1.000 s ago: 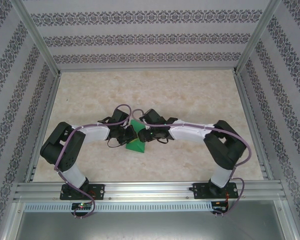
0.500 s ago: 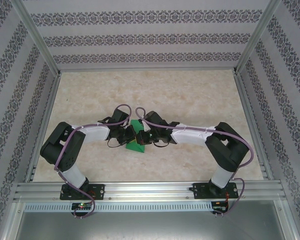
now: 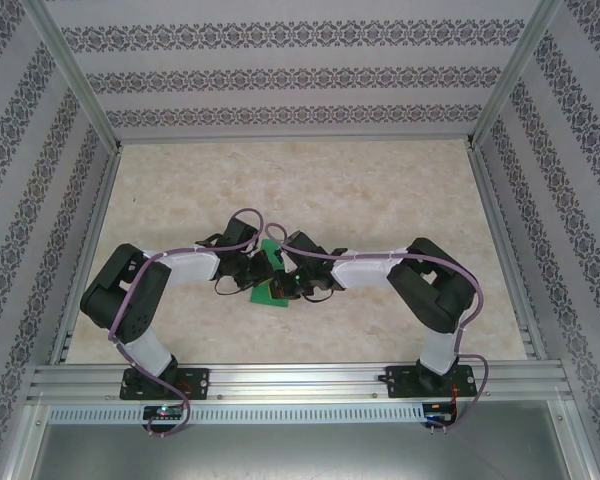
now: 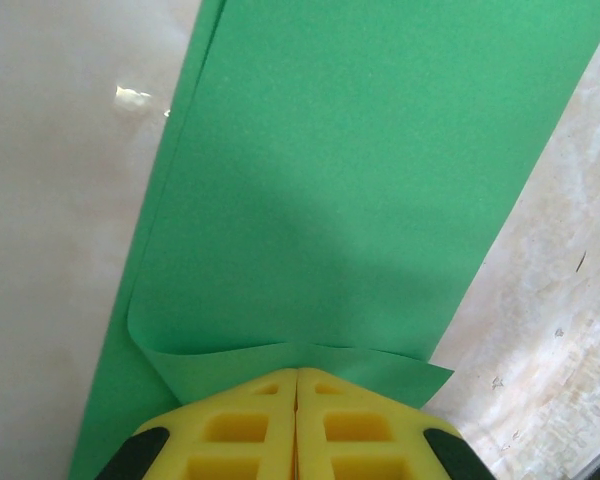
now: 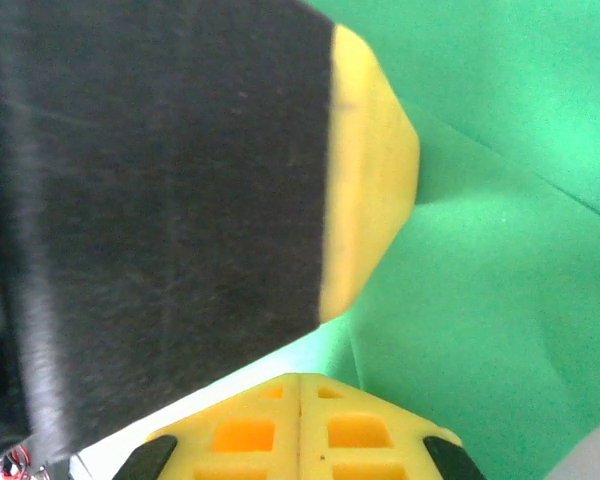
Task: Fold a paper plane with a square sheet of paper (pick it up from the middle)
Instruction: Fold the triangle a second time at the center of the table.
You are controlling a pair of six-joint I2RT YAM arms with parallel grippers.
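Observation:
The square sheet of paper (image 3: 270, 293) is bright green, folded over on itself, and sits between my two grippers at mid-table. In the left wrist view the paper (image 4: 360, 180) runs away as a long folded band. My left gripper (image 4: 298, 368) is shut on its near edge, and a small flap spreads to both sides of the tips. My right gripper (image 5: 300, 376) is shut with nothing seen between its yellow tips, partly over the paper (image 5: 500, 300). From above, the left gripper (image 3: 258, 270) and right gripper (image 3: 288, 281) nearly touch. A paper plane is out of view.
The left gripper's black body and one yellow finger (image 5: 375, 170) loom close in front of the right wrist camera. Beige marbled table (image 3: 380, 190) lies all round, fenced by patterned walls and an aluminium rail (image 3: 300, 380) at the near edge.
The right gripper has shut and its arm has moved left, up against the left gripper. The paper looks narrower and more bunched between them. The left arm has stayed put.

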